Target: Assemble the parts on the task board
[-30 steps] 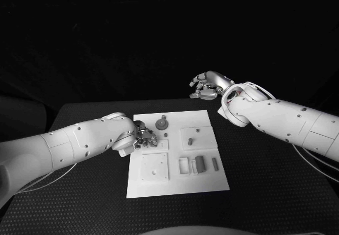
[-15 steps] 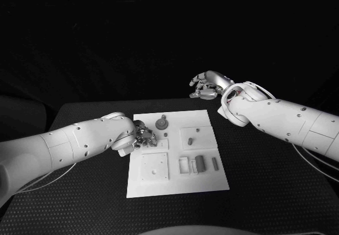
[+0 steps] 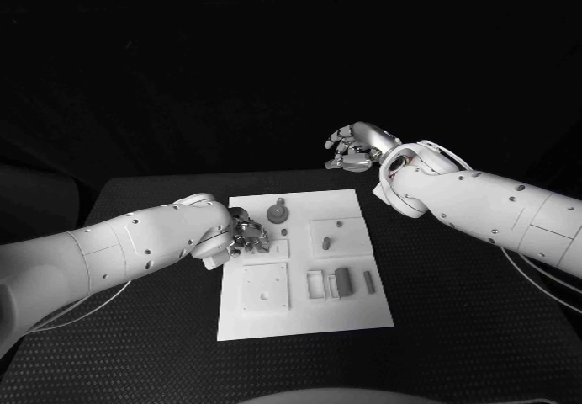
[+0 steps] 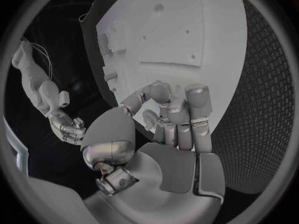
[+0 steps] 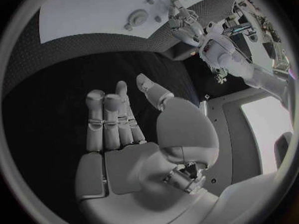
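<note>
Your task board [image 3: 304,278] lies in the middle of the surface [image 3: 461,295], long side running away from you, and the parts are spread across it: a round knobbed part [image 3: 277,214] near the far edge, a small peg [image 3: 325,243] standing on a flat rectangular plate toward the right edge, and a few bar-shaped parts [image 3: 351,281] lying side by side near the right edge closer to you. Your left hand [image 3: 246,235] sits over the board's left edge, just beside the round knobbed part, with its fingers [image 4: 187,119] curled narrow toward the thumb over the plate; whether something small is pinched in there you cannot tell from these views. Your right hand [image 3: 356,146] hangs in the air beyond the board's far edge, well apart from every part, fingers [image 5: 109,119] loosely curled and holding nothing. The risk from here sits with the left hand: working that close to the edge, a push or drag could shift the unrestrained board or knock the round part, because the right hand is too far off to steady it. If a part is in those fingers, a tilted approach could jam it in its recess.
</note>
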{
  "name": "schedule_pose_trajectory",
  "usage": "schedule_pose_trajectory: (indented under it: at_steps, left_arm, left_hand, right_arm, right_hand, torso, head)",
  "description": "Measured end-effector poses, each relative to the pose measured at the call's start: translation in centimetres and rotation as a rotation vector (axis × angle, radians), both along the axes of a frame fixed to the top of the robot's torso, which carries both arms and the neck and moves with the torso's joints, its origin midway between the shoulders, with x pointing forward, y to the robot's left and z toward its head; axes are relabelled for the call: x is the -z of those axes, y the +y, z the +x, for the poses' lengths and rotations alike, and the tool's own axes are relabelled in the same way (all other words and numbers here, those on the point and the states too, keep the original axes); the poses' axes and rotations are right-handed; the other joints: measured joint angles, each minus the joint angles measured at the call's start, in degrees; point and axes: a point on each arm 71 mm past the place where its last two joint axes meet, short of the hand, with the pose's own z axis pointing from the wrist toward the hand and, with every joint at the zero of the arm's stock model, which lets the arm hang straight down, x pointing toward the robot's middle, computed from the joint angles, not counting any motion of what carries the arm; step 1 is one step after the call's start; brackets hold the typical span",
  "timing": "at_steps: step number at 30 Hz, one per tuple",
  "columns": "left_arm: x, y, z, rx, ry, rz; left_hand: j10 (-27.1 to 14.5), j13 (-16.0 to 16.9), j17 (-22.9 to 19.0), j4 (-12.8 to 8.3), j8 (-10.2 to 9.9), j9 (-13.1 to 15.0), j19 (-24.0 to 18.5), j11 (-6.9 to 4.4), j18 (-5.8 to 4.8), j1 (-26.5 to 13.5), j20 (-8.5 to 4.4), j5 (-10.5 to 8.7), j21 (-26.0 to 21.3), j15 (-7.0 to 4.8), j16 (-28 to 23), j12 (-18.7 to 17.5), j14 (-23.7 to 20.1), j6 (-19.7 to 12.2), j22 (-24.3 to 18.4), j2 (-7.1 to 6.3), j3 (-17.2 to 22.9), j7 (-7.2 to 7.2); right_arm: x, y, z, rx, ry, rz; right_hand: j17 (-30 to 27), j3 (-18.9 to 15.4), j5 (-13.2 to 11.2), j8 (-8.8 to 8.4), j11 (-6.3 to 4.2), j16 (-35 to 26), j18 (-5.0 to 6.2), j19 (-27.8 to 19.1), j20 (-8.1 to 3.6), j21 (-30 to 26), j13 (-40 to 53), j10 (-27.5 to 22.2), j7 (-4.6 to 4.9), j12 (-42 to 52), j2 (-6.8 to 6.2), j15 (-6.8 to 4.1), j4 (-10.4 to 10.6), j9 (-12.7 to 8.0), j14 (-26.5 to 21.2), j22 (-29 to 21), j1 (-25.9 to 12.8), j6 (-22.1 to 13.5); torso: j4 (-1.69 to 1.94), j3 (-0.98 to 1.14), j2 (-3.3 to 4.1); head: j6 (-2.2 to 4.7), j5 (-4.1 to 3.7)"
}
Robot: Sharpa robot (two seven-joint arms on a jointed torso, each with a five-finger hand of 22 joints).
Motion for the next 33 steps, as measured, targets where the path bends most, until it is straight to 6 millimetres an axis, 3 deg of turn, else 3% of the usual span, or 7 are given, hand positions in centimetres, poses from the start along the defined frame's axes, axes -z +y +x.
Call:
schedule_pose_trajectory:
  at_steps: [33]
  left_arm:
    - [0.03, -0.14, 0.09, 0.005, -0.006, -0.005]
  left_hand:
    - [0.0, -0.45, -0.53, 0.1, 0.24, 0.02, -0.1, 0.0, 0.01, -0.22, 0.1, -0.9, 0.22, 0.0, 0.22, 0.27, 0.0, 0.0, -0.02, 0.22, 0.13, 0.0]
  right_arm:
    - [0.05, 0.18, 0.04, -0.004, 0.004, -0.001]
  right_hand:
    - [0.01, 0.0, 0.0, 0.0, 0.0, 0.0, 0.0, 0.0, 0.01, 0.0, 0.04, 0.0, -0.07, 0.0, 0.0, 0.0, 0.0, 0.0, 0.0, 0.04, 0.0, -0.17]
  torso:
    - [-0.03, 0.01, 0.0]
  head:
    - [0.04, -0.16]
